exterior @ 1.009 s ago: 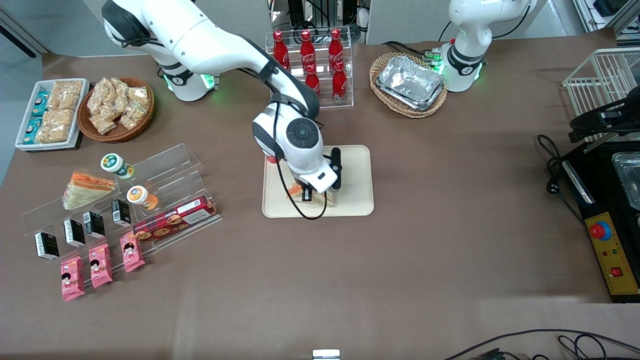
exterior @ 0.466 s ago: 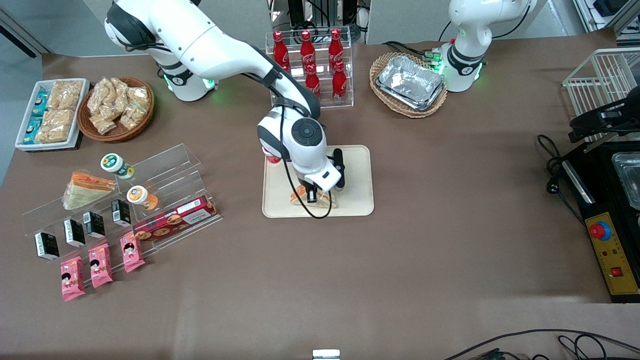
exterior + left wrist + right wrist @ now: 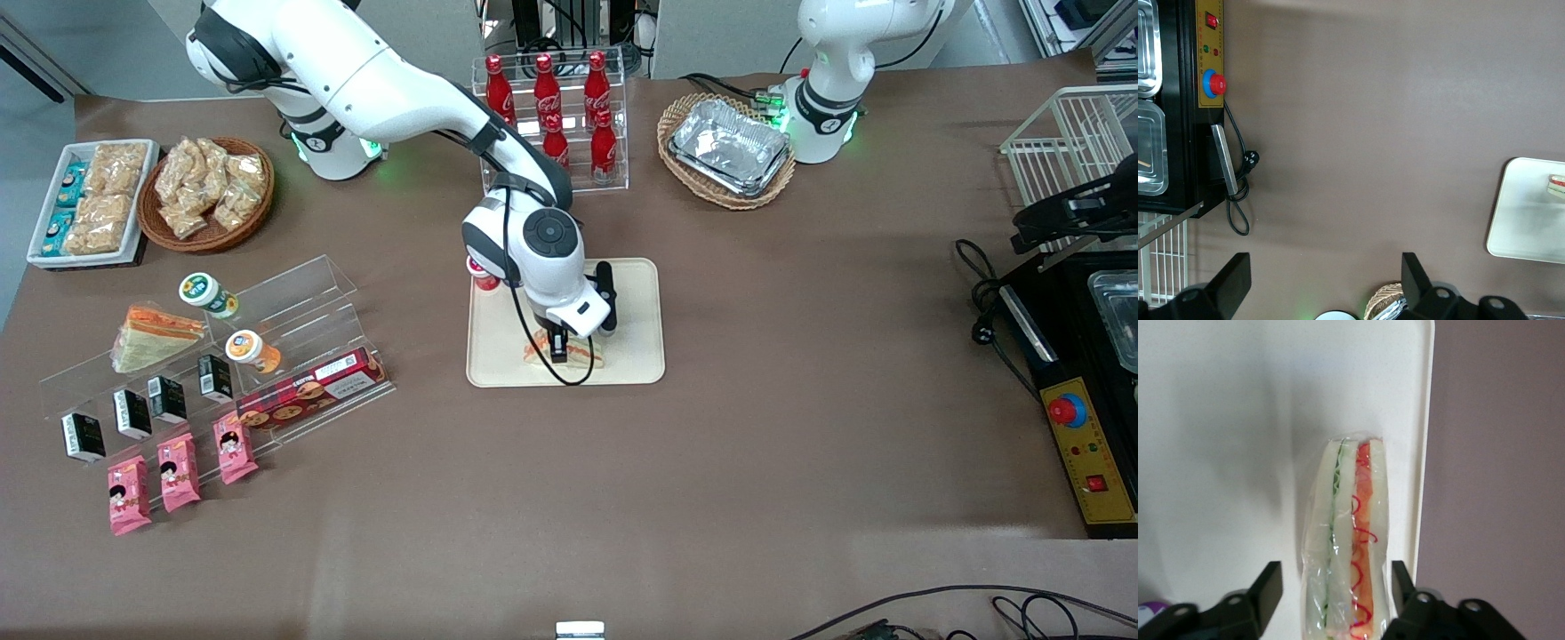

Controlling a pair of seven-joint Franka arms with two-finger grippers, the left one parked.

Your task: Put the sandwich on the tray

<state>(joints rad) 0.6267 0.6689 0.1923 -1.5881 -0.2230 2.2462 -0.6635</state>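
You are finishing the placement: sandwich [image 3: 1348, 540] is resting by the tray [image 3: 1218, 420] edge nearest the front camera, pincer [image 3: 1331, 583] spread astride it. Next, I'd judge, lift clear.

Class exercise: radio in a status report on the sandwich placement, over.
Pincer open, straddling the sandwich above the tray. Sandwich rests on tray, near its edge closest to the front camera. Nothing in the way, over.
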